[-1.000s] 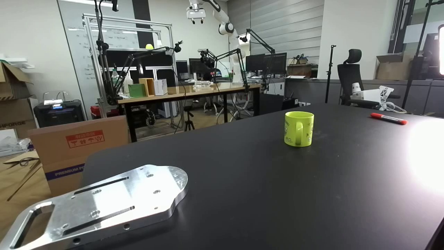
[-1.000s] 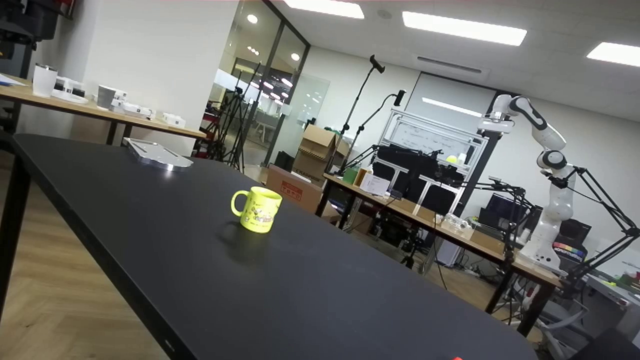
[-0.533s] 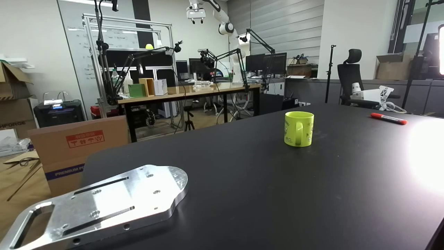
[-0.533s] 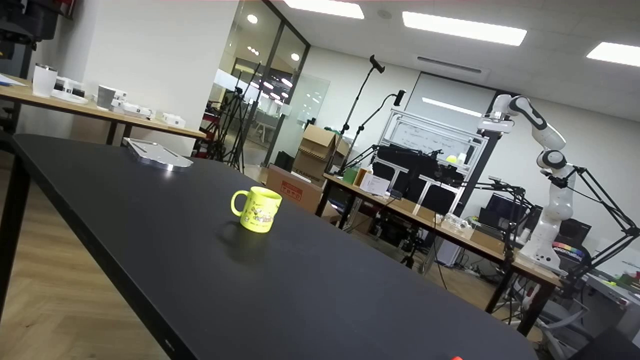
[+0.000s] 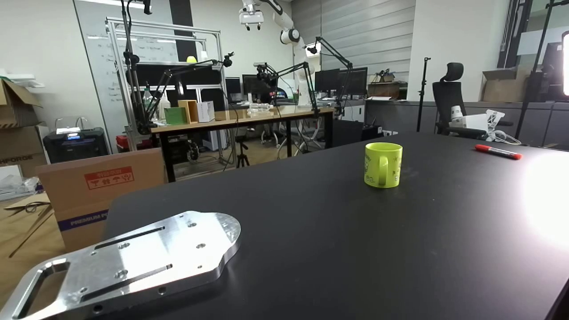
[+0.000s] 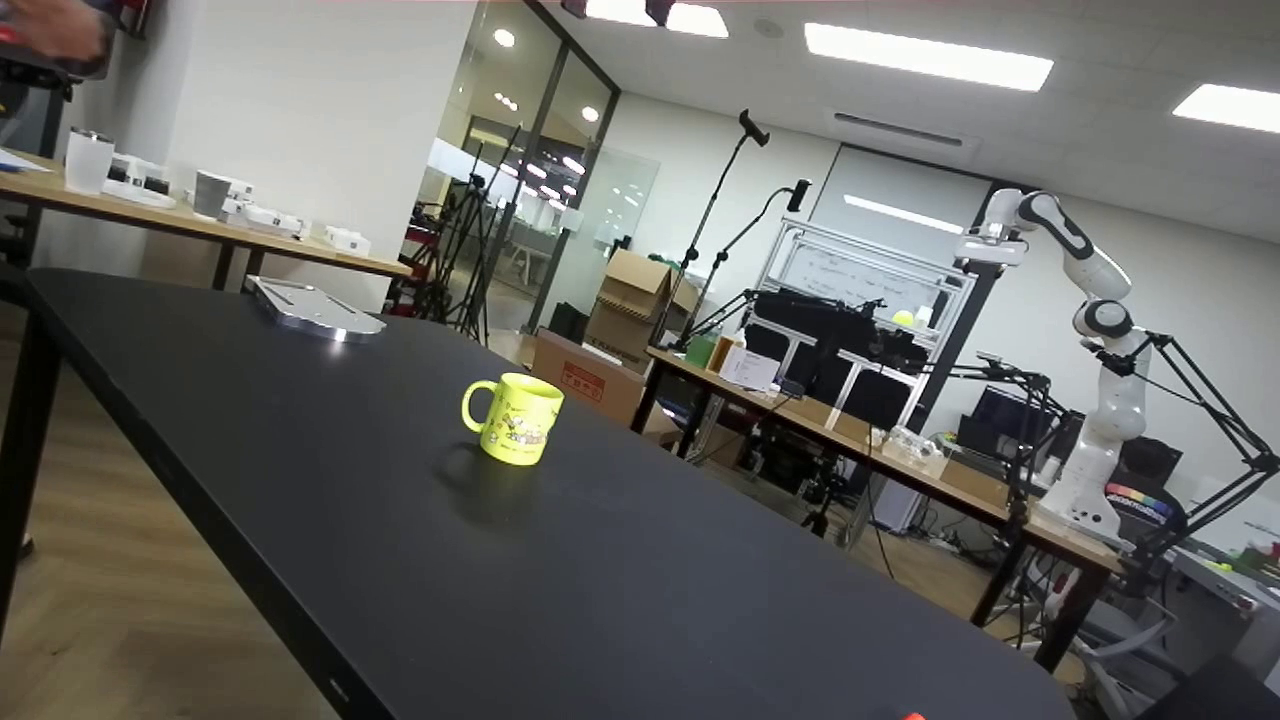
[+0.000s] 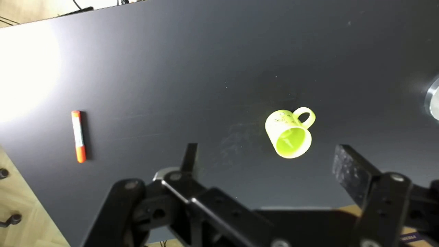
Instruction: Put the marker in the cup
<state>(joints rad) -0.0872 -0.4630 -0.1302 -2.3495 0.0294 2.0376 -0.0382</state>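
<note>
The yellow-green cup [image 5: 382, 165] stands upright on the black table in both exterior views [image 6: 513, 420]. In the wrist view the cup [image 7: 289, 137] shows its open mouth and its handle. The red marker [image 5: 498, 152] lies flat on the table, apart from the cup. In the wrist view the marker [image 7: 78, 136] lies far left of the cup; in an exterior view only its red tip [image 6: 913, 716] shows. My gripper [image 7: 268, 156] is open and empty above the table. Its dark fingertips [image 6: 617, 8] also show at the top edge of an exterior view.
A silver metal plate [image 5: 155, 258] lies at one end of the black table [image 5: 311, 249]. A cardboard box [image 5: 104, 186] stands beside the table. Glare [image 7: 24, 68] covers part of the tabletop past the marker. Another arm [image 6: 1105, 320] stands at a far bench.
My gripper's fingertips have come into an exterior view at its top edge. A blurred hand has appeared at that view's upper left. The cup and the marker have not moved.
</note>
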